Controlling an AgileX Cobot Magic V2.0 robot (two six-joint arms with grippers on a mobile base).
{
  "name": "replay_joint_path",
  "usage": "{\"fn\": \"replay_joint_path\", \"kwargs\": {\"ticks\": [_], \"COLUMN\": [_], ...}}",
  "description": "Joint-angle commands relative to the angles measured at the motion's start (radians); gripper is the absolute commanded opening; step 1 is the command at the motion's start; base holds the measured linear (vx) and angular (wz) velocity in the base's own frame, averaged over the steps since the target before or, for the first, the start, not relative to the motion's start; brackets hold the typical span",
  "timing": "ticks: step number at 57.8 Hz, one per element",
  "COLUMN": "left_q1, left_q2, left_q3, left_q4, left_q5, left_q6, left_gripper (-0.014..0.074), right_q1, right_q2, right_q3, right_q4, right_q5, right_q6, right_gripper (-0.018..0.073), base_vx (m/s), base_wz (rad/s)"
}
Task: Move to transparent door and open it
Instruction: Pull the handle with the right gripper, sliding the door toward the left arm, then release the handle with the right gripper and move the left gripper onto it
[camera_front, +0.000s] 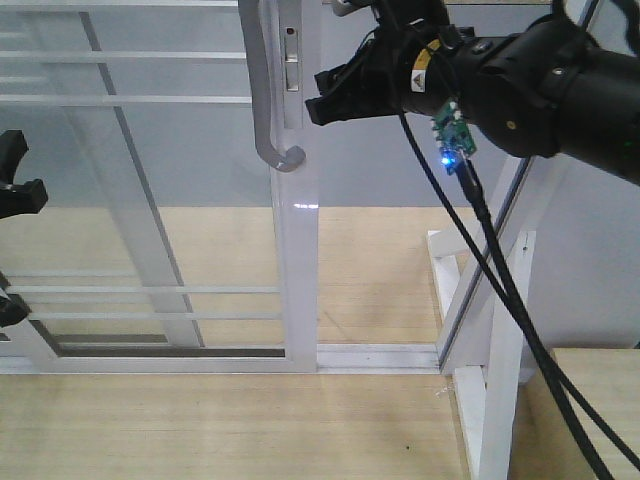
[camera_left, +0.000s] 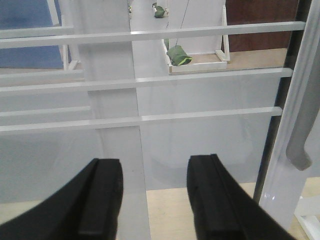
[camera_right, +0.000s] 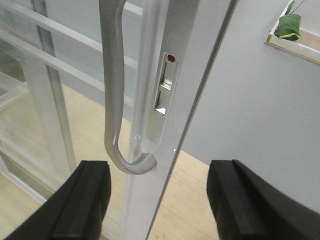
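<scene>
The transparent door (camera_front: 298, 280) fills the left half of the front view: a clear glass panel with thin white bars in a white-silver frame. Its curved silver handle (camera_front: 268, 110) hangs on the right stile. My right gripper (camera_front: 322, 96) is open just right of the stile at handle height, touching nothing. In the right wrist view the handle (camera_right: 112, 95) and a small lock plate (camera_right: 165, 85) lie ahead of the spread fingers (camera_right: 87, 200). My left gripper (camera_front: 12, 250) is open at the far left, facing the glass bars (camera_left: 150, 80). The handle's end (camera_left: 302, 145) shows at the right.
A second framed glass panel (camera_front: 135, 190) stands behind the door. A white wooden stand (camera_front: 500, 330) rises at the right, beside the floor track (camera_front: 380, 355). Black cables (camera_front: 500, 270) hang from the right arm. A green bundle (camera_left: 179, 55) lies on a white-edged tray beyond the glass.
</scene>
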Motion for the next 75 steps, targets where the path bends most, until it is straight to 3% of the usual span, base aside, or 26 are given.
{"fn": "replay_joint_path", "kwargs": {"ticks": [1, 18, 23, 30, 37, 45, 51, 63, 75], "left_q1": [-0.007, -0.007, -0.007, -0.035, -0.094, -0.15, -0.186, -0.246, -0.259], "left_q2": [-0.013, -0.013, -0.013, -0.003, 0.06, 0.186, 0.295, 0.491, 0.634], "left_q3": [-0.034, -0.034, -0.034, -0.035, -0.037, -0.06, -0.127, -0.338, -0.522], "left_q4": [0.03, 0.054, 0.057, 0.152, 0.245, 0.246, 0.255, 0.257, 0.263], "left_q5": [-0.087, -0.099, -0.1, -0.108, -0.188, -0.33, -0.377, -0.402, -0.403], "left_q6": [-0.011, -0.022, -0.069, -0.098, -0.114, -0.225, -0.244, -0.244, -0.244], "left_gripper": [0.0439, 0.0439, 0.0439, 0.0439, 0.0439, 0.0439, 0.044, 0.044, 0.044], "right_q1": [-0.032, -0.283, -0.358, -0.418, -0.429, -0.429, -0.429, -0.429, -0.429], "right_q2": [-0.117, -0.426, -0.521, -0.618, -0.666, -0.674, -0.674, -0.674, -0.674], "right_q3": [0.047, 0.364, 0.412, 0.449, 0.478, 0.49, 0.49, 0.49, 0.49], "right_q4": [-0.024, -0.058, -0.083, -0.112, -0.114, -0.113, -0.114, -0.116, -0.122], "right_q5": [-0.047, 0.012, 0.077, 0.143, 0.177, 0.207, 0.21, 0.21, 0.215], "right_q6": [0.027, 0.059, 0.059, 0.057, 0.058, 0.06, 0.061, 0.061, 0.061], "right_gripper": [0.0498, 0.0498, 0.0498, 0.0498, 0.0498, 0.0498, 0.0498, 0.0498, 0.0498], "base_vx": [0.0, 0.0, 0.0, 0.0, 0.0, 0.0, 0.0, 0.0, 0.0], "base_wz": [0.0, 0.0, 0.0, 0.0, 0.0, 0.0, 0.0, 0.0, 0.0]}}
